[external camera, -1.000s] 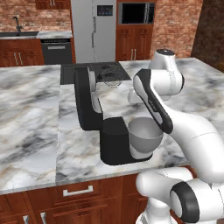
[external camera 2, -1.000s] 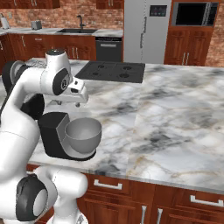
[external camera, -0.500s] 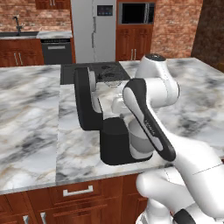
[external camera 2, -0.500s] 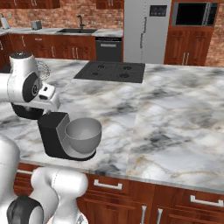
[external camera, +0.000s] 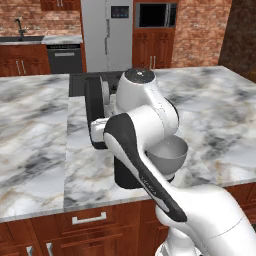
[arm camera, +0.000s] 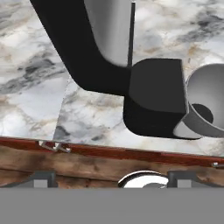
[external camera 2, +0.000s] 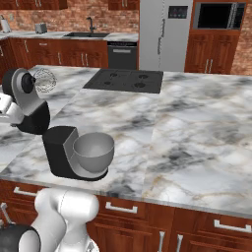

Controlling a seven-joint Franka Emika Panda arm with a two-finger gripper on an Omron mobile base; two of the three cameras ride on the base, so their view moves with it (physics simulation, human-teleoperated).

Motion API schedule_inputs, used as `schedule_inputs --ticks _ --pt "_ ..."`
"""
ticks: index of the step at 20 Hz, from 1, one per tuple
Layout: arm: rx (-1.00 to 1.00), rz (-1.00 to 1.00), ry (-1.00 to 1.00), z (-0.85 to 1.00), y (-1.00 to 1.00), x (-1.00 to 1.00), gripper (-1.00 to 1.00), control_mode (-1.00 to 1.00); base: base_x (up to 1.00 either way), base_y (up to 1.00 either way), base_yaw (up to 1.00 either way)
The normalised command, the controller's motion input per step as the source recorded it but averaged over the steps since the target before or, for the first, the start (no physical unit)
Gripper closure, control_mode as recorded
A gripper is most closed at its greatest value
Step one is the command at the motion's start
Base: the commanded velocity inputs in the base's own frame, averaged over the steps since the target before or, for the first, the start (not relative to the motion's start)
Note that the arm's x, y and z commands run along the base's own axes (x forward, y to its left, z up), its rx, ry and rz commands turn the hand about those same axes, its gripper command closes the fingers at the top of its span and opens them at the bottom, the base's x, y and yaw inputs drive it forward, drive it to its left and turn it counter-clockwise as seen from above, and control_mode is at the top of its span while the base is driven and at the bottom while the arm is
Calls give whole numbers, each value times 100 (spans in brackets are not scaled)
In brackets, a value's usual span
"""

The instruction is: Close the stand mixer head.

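Setup: While the long matte-black rounded stand mixer head [external camera 2: 27,101] stood tilted up and back on its hinge, the task was not done.
Head position: it rose behind the boxy black mixer base [external camera 2: 61,151], at the near edge of the grey-veined marble counter [external camera 2: 197,128]; its wire whisk [external camera 2: 45,80] pointed out over the counter, away from the round grey metal bowl [external camera 2: 92,150].
Arm: the white arm's elbow hid much of the mixer in the left base view; the head [external camera: 94,107] showed at its left.
Gripper: the gripper [arm camera: 107,178] sat raised above the counter, beside the tilted head; its dark fingertips [arm camera: 43,178] stood spread, nothing between them.
Risk 1: pushing from this side could catch the base and slide the whole mixer.
Risk 2: contact near the hinge gives poor leverage; the head might not swing.
Risk 3: a fast drop could knock the whisk on the bowl rim.
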Motion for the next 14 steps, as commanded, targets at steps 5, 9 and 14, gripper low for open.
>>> schedule_inputs --ticks 5,9,14 --pt "-10 -10 -18 37 100 -17 -100 -100 0 0 0" --pt "-11 -29 -26 18 100 -13 -100 -100 0 0 0" --pt "-2 -48 -18 -1 83 5 -100 -100 0 0 0"
